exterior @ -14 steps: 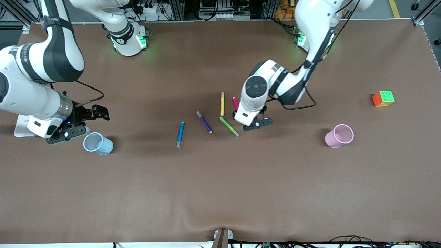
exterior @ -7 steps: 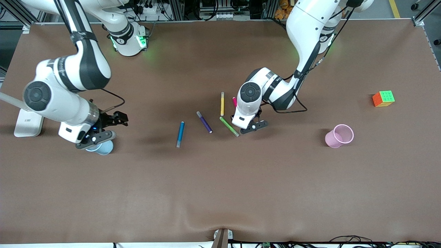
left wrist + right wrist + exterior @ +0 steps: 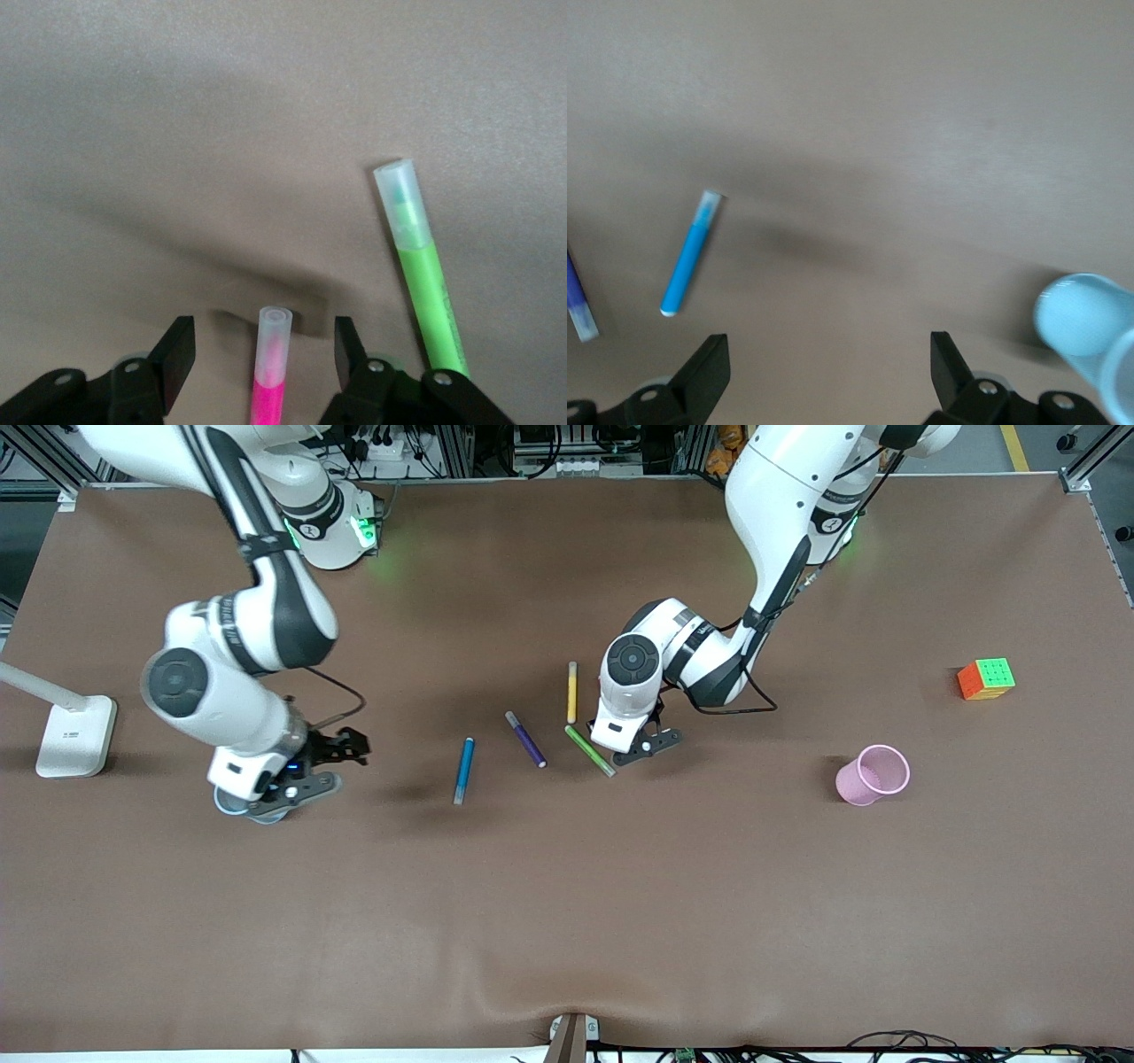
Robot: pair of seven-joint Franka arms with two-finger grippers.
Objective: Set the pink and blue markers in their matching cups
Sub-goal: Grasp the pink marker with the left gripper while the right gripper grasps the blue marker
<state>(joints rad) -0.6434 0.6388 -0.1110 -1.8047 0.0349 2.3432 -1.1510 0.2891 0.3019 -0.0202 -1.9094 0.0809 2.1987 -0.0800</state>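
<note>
Nearest the camera, the blue cup (image 3: 232, 806) is mostly hidden under the right tool (image 3: 297, 786), whose fingers stand wide apart and empty. Beside it toward the middle lies the blue marker (image 3: 463, 770), slim with a grey end. The pink cup (image 3: 872, 775) stands toward the left arm's end of the worktop (image 3: 567, 921). Farther off, the left tool (image 3: 264, 365) straddles the pink marker (image 3: 270, 372), jaws apart, not touching it; the front camera cannot see that marker under the bent wrist.

table (image 3: 567, 921) | markers (image 3: 463, 770) | cups (image 3: 872, 775) | cube (image 3: 985, 678)
</note>
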